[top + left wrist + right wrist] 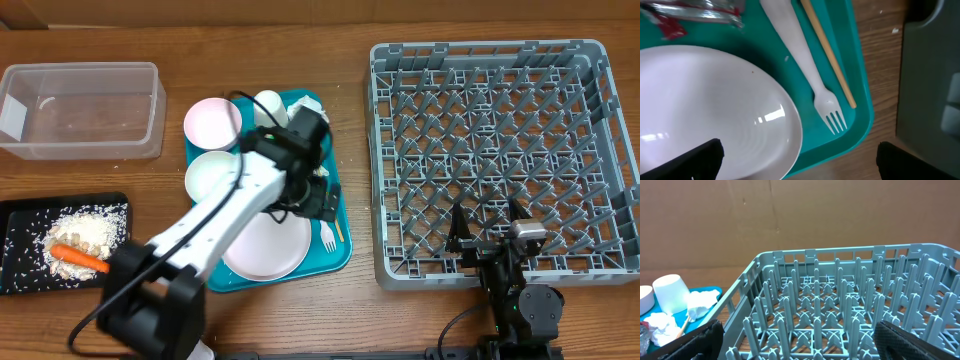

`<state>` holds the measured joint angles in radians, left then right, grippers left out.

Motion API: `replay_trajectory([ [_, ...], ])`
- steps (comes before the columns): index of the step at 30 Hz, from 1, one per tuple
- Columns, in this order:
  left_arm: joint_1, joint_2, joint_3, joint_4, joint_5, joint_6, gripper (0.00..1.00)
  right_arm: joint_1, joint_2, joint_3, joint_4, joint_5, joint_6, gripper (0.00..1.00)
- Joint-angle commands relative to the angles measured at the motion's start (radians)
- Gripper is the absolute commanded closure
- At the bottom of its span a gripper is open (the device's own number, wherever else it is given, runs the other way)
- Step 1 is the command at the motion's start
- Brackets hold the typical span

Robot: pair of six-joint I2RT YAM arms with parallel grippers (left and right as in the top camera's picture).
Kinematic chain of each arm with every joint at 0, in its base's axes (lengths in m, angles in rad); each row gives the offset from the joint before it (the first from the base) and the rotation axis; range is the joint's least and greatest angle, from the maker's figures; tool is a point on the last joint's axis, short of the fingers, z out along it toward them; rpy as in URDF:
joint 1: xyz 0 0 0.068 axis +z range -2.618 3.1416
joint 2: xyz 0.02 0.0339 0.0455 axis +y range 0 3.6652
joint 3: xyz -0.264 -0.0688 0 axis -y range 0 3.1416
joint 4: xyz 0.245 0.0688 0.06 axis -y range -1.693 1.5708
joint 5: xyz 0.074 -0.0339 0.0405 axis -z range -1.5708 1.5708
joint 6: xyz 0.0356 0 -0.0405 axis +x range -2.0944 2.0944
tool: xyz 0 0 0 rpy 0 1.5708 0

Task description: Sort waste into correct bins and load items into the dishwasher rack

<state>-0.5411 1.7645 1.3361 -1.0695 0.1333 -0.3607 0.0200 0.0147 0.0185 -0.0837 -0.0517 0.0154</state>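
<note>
Over the tray's right side, left gripper hangs wide, empty, poised for fork or plate; right gripper waits open.

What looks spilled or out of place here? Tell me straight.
Rice grains lie scattered across the black tray, well beyond the heap under the carrot. Nothing else stands out.

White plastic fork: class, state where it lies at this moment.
In the left wrist view, the fork lies on the teal tray, between the round white plate and a wooden chopstick, its tines near the tray's corner.
</note>
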Motion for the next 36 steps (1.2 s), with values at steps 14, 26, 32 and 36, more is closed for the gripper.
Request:
replay_trajectory([
  [14, -0.026, 0.005, 0.010, -0.072, -0.028, -0.091, 0.00, -0.005, -0.012, -0.010, 0.003, 0.006, 0.004, 0.00],
  [26, 0.005, -0.025, 0.009, -0.085, 0.097, -0.058, 0.00, -0.005, -0.012, -0.010, 0.003, 0.006, 0.004, 0.00],
  [32, -0.024, -0.025, 0.009, -0.083, 0.097, -0.059, 0.00, -0.005, -0.012, -0.010, 0.003, 0.006, 0.004, 0.00],
  [36, -0.035, -0.026, 0.009, -0.082, 0.097, -0.070, 0.00, -0.005, -0.012, -0.010, 0.003, 0.006, 0.004, 0.00],
])
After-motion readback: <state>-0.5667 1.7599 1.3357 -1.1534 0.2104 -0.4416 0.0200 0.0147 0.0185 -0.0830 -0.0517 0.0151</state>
